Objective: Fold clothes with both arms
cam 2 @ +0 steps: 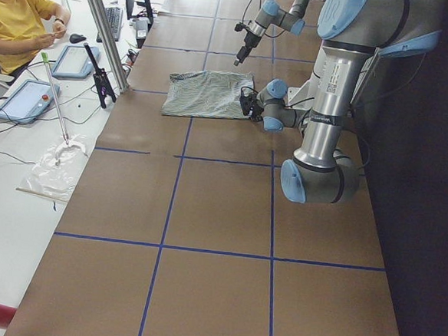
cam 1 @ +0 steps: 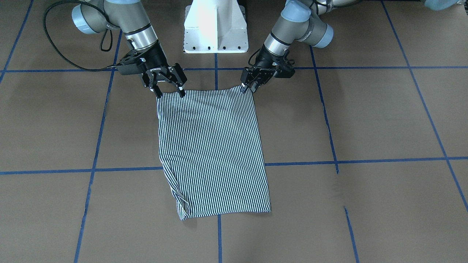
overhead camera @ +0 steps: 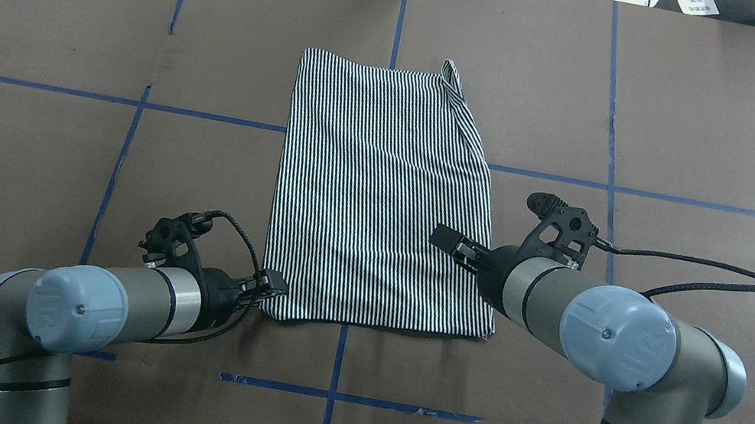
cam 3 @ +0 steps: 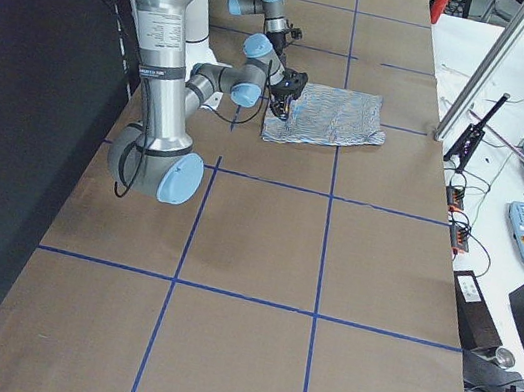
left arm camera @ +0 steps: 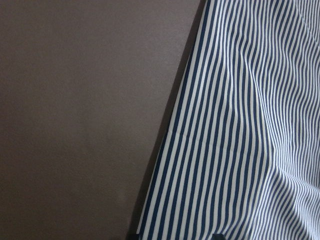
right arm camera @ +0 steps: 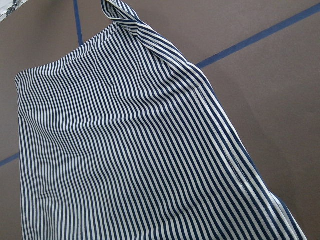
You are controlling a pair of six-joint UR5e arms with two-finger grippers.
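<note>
Folded to a narrow rectangle on the table (cam 1: 384, 120), the polo shirt (cam 1: 212, 153) likely awaits a crosswise fold, the left gripper (cam 1: 248, 87) part open at one near corner, the right gripper (cam 1: 169, 92) spread open above the other.

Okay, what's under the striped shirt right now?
The striped shirt lies folded on the brown table, and blue tape lines run in under it from both sides and both ends. Its lower layers and whatever lies between them are covered; no collar shows.
</note>
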